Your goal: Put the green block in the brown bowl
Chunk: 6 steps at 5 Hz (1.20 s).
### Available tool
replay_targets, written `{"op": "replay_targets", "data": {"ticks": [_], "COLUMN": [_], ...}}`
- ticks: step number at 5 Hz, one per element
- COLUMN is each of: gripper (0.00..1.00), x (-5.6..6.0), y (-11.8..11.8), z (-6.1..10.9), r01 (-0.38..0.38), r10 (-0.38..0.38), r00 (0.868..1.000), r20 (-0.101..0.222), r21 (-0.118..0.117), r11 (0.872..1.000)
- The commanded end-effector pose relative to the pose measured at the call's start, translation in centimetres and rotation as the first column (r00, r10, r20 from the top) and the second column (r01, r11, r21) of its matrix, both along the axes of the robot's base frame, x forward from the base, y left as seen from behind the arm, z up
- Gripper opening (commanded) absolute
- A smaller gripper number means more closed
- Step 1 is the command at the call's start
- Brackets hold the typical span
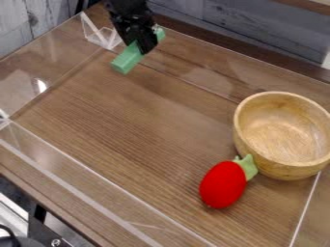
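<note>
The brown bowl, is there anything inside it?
Empty. The brown bowl shows only bare wood inside; the green block is far away.

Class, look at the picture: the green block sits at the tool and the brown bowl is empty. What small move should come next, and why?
Probably carry the green block across the table toward the brown bowl. The tool appears closed on the block's upper end at the far left, the block tilted, while the bowl sits empty at the right, beside the red strawberry toy.

Block [129,59]: flat light-green bar, tilted, upper end hidden (dark arm overlaps it), lower end down-left near the back of the table. Bowl [285,134]: round, light-brown wood, thick walls, upright, empty, at the right edge, well apart.
</note>
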<state>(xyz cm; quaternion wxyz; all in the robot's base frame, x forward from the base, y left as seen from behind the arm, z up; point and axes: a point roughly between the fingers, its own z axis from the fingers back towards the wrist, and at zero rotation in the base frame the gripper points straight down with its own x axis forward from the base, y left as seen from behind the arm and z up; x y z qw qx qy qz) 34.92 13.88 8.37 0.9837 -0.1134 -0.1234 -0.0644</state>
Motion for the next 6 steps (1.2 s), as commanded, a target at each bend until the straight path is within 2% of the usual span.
{"op": "replay_targets", "data": {"ticks": [1,2,3,4,6], "gripper": [0.00,0.00,0.00,0.00,0.00], "x": [-0.3,-1.8,-2.4,-2.4,-1.6], "y": [0.7,-0.5,-1.2,-1.5,-8.8], "z": [4.8,5.0,4.6,3.0,4.8], "r01": [-0.042,-0.047,-0.052,-0.047,-0.036], "r10": [0.041,0.049,0.055,0.052,0.041], "r00": [0.996,0.996,0.996,0.996,0.997], "r20": [0.082,0.080,0.075,0.073,0.059], "r21": [0.009,-0.026,-0.052,-0.067,-0.078], "r11": [0.999,0.999,0.997,0.997,0.996]}}
